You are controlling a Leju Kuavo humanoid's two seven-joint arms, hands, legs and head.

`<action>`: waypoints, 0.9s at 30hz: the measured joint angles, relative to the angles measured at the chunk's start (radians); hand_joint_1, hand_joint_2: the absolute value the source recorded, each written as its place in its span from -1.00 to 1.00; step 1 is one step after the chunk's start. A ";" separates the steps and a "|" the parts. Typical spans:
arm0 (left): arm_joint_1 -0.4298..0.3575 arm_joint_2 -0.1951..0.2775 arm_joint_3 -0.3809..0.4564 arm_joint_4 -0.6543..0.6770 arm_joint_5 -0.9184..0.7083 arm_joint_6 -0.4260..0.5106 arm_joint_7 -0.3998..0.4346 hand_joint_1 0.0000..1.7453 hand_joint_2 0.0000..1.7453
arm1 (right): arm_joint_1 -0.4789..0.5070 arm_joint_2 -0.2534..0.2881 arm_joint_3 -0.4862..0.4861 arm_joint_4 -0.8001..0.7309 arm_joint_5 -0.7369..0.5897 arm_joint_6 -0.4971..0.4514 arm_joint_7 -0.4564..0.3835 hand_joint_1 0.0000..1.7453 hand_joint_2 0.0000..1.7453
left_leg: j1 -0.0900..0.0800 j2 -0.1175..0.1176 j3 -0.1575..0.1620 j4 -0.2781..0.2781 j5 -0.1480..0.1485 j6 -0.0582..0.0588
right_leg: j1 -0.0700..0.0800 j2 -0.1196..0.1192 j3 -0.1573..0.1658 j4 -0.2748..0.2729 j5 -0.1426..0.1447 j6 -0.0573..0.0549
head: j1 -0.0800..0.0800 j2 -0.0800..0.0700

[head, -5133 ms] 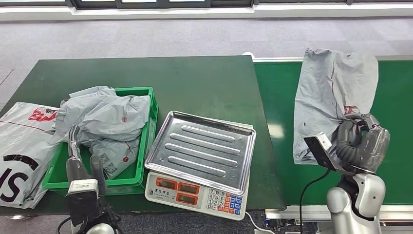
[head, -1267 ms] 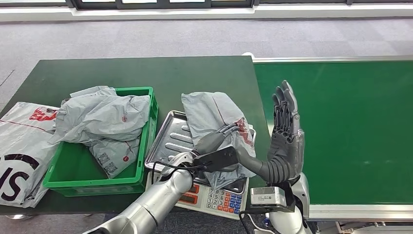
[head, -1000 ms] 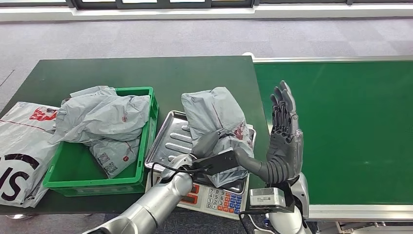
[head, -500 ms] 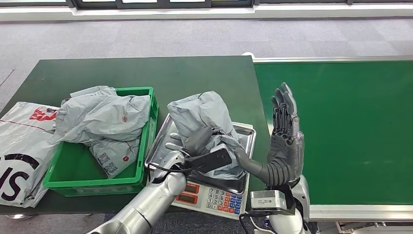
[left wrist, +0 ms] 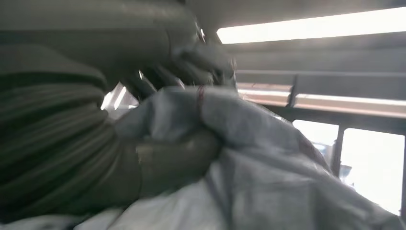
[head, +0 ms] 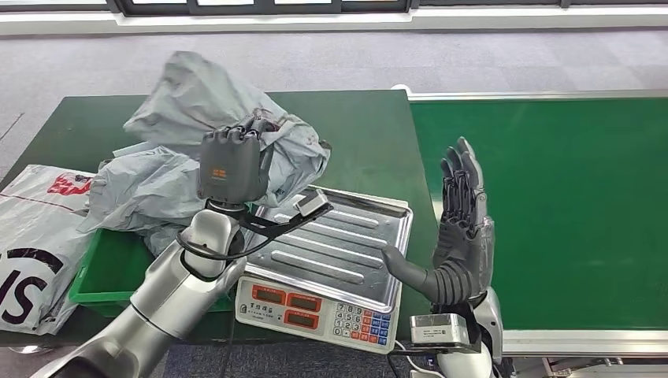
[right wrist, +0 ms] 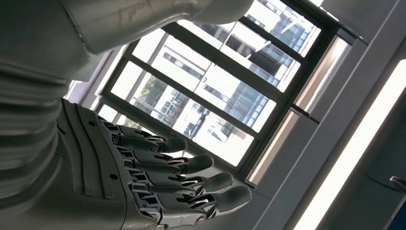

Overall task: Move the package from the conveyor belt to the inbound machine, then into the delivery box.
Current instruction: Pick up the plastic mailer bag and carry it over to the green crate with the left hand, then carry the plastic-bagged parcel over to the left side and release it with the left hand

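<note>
Package [head: 228,110] clamped in my left hand [head: 230,165] lifted off the scale [head: 327,252], right hand [head: 461,228] spread empty; I should clear the green box [head: 102,276] rim before releasing.

The head view is evenly lit and sharp, with soft daylight from above and only faint shadows under the scale tray [head: 331,244], whose ribbed steel throws pale glare. A dull sheen lies on the conveyor belt [head: 567,197]. The left wrist view is dim and heavily motion-blurred: the left hand [left wrist: 158,158] and the grey package [left wrist: 268,158] are smeared, against a blown-out ceiling strip light [left wrist: 311,28]. The right wrist view is crisp, its right hand [right wrist: 158,182] backlit by bright windows [right wrist: 210,105].
</note>
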 joint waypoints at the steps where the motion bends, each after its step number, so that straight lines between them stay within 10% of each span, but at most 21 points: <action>1: -0.017 0.022 -0.029 -0.011 0.000 0.000 0.023 1.00 1.00 | -0.002 0.000 0.000 0.001 0.000 0.000 0.000 -1.00 1.00 | 0.000 -0.001 0.000 0.000 0.001 0.000 | 0.000 -0.001 0.000 0.000 0.000 0.000 | 0.000 0.000; 7: -0.206 0.150 -0.342 -0.017 0.000 -0.016 0.326 1.00 1.00 | 0.000 -0.002 0.000 0.014 -0.024 -0.016 -0.020 -1.00 1.00 | 0.000 -0.001 -0.001 0.000 0.001 0.001 | 0.000 -0.001 0.000 0.000 0.001 0.000 | 0.000 0.000; 13: -0.359 0.267 -0.561 -0.026 0.000 -0.037 0.346 1.00 1.00 | 0.013 -0.009 0.000 0.045 -0.049 -0.037 -0.048 -1.00 1.00 | 0.000 0.000 -0.001 0.000 0.001 0.000 | 0.000 -0.001 -0.001 0.000 0.001 0.000 | 0.000 0.000; 27: -0.241 0.344 -0.593 0.126 0.000 0.072 0.347 1.00 1.00 | 0.042 -0.064 0.008 0.064 -0.091 -0.166 -0.033 -1.00 1.00 | -0.001 0.001 -0.001 0.000 0.001 0.001 | -0.001 0.001 -0.001 0.000 0.000 0.000 | 0.000 0.000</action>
